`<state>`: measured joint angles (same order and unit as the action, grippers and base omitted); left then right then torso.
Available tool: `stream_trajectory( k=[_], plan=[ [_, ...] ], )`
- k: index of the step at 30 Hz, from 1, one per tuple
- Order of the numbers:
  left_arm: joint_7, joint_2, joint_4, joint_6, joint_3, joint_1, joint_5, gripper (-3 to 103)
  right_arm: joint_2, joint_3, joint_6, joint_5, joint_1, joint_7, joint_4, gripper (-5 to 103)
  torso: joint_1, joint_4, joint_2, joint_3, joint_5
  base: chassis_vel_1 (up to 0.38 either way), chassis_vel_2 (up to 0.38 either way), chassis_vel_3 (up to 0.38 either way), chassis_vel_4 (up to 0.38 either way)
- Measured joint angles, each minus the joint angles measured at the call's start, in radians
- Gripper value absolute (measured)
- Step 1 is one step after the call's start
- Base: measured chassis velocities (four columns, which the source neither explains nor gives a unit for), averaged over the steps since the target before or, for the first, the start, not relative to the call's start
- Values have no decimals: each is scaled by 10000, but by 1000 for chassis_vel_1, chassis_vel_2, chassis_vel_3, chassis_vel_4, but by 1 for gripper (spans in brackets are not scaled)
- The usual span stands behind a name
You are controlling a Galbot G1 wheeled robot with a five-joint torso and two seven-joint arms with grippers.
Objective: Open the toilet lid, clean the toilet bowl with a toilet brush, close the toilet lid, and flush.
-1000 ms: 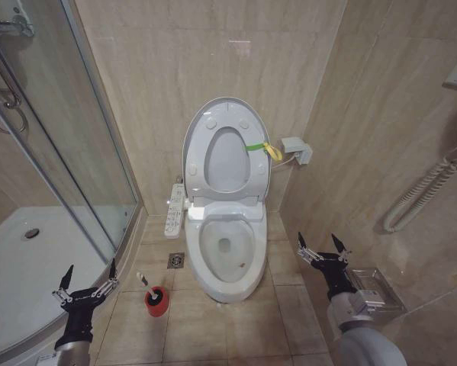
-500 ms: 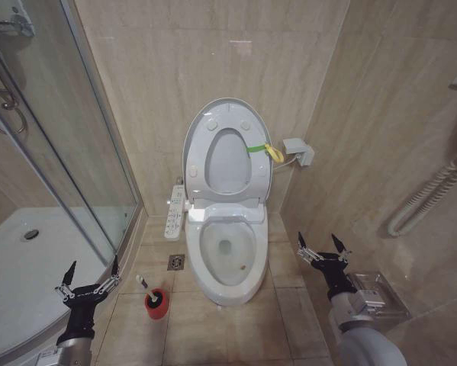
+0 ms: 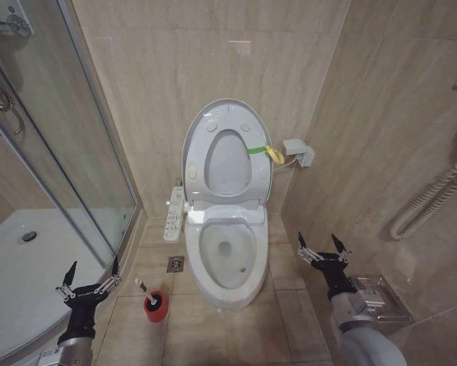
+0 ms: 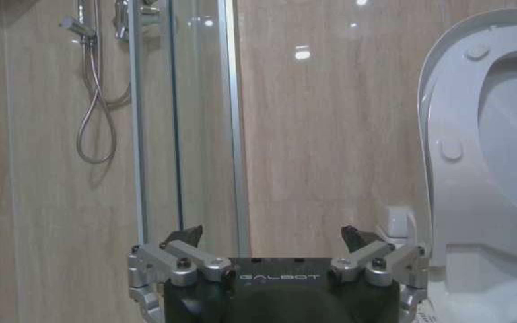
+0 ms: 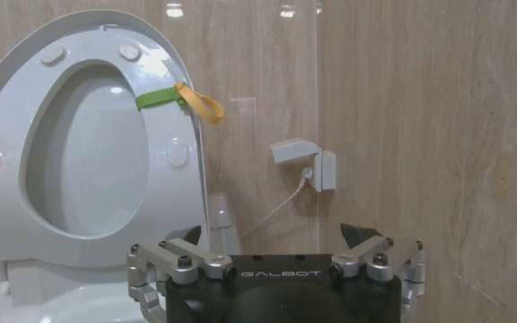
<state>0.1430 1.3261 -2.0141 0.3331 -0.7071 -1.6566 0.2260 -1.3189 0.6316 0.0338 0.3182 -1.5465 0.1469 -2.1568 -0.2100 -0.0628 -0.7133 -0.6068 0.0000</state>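
Left gripper point(image 3: 89, 276) low by the shower tray point(image 3: 14, 267), fingers spread, holding nothing. Brush point(image 3: 151, 293) in its red cup point(image 3: 156, 304) on the floor just right of it. Bowl point(image 3: 226, 252) centre, lid point(image 3: 225, 152) upright against the wall. Right gripper point(image 3: 322, 245) right of the bowl — fingers spread, pointing up.

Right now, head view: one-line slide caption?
Lid up, both open grippers, left and right, flanking the bowl; brush in holder.

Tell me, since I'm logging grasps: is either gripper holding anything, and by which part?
Nothing. Left gripper and right gripper hover open; toilet brush sits in its holder.
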Motion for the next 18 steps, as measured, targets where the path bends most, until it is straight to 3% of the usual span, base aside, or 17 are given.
stream_trajectory(
  k=[10, 18],
  plan=[
    [26, 28, 552, 102, 115, 199, 29, 100, 0, 0, 0, 0, 9, 0, 0, 100, -9, 1, 1, -2, 2, -59, 67, 63, -55],
    [140, 115, 2403, 117, 719, 816, 359, 100, 0, 0, 0, 0, 1, 0, 0, 100, 0, 1, 0, 0, -1, 0, 0, 0, 0]
  ],
)
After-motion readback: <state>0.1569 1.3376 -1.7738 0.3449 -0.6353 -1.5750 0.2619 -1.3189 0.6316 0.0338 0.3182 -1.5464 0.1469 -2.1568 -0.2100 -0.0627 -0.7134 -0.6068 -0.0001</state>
